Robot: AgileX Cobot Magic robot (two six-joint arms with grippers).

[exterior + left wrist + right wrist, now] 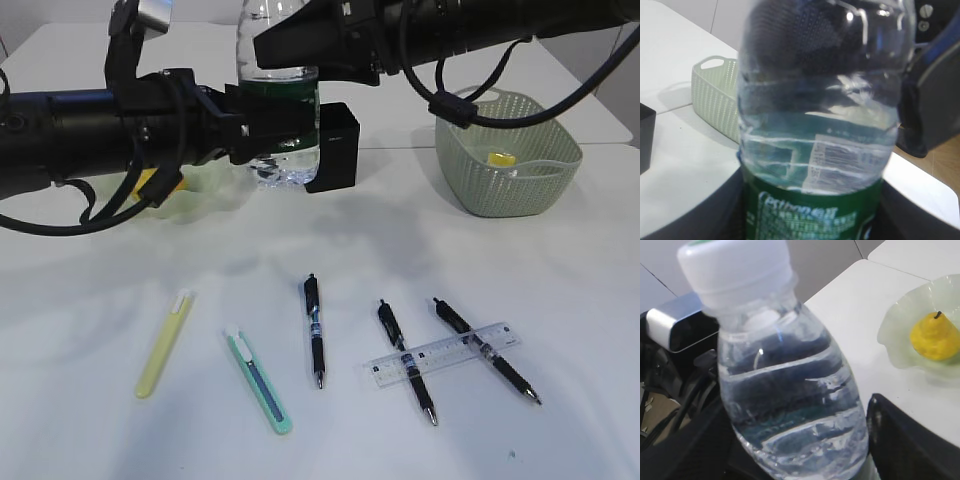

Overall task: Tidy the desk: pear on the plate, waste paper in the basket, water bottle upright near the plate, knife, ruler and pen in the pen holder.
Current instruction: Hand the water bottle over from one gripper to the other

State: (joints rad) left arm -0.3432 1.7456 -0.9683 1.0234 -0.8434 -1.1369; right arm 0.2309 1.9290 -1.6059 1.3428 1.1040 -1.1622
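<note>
2 sets of fingers meet at the water bottle (278, 100), which stands upright just in front of the pen holder (338, 145): the left fingers (262, 125) clamp its green label, while the right fingers (290, 45) sit wide around its upper body, contact not discernible. 1 pear (935, 335) rests on the plate (900, 325), and yellow waste paper (499, 158) lies in the basket (508, 150). 3 pens, the ruler (442, 354) and 2 knives (257, 381) remain flat on the bench (90, 420).
</note>
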